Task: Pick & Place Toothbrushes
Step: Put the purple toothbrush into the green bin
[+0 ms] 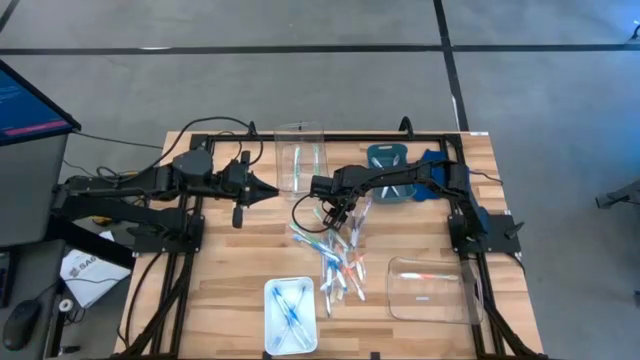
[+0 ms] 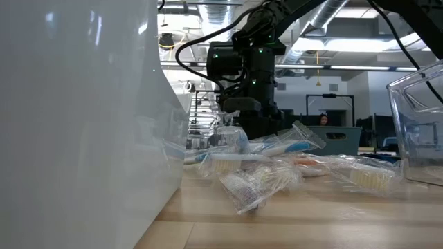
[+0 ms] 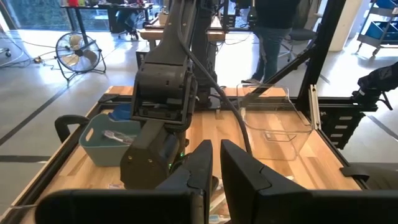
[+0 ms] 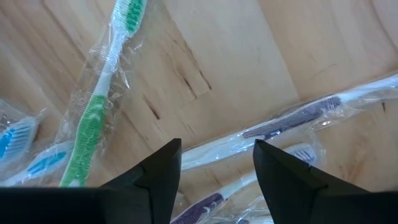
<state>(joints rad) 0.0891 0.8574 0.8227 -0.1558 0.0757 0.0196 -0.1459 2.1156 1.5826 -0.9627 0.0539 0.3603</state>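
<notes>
High view: right gripper (image 1: 330, 211) reaches down over the upper end of the toothbrushes (image 1: 335, 255), scattered mid-table; left gripper (image 1: 272, 190) hovers apart, beside a clear bin (image 1: 301, 160). Low view: wrapped toothbrushes (image 2: 277, 169) lie on the wooden table (image 2: 311, 221) under the right arm. Left wrist view: fingers (image 3: 239, 171) narrowly parted, empty. Right wrist view: fingers (image 4: 277, 168) partly open, empty, straddling a purple toothbrush (image 4: 298, 118); green toothbrush (image 4: 102, 99) nearby.

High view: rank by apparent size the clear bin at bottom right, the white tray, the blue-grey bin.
1. clear bin, largest.
2. white tray.
3. blue-grey bin, smallest showing, though the right arm covers part, so 2 versus 3 is unsure.
</notes>
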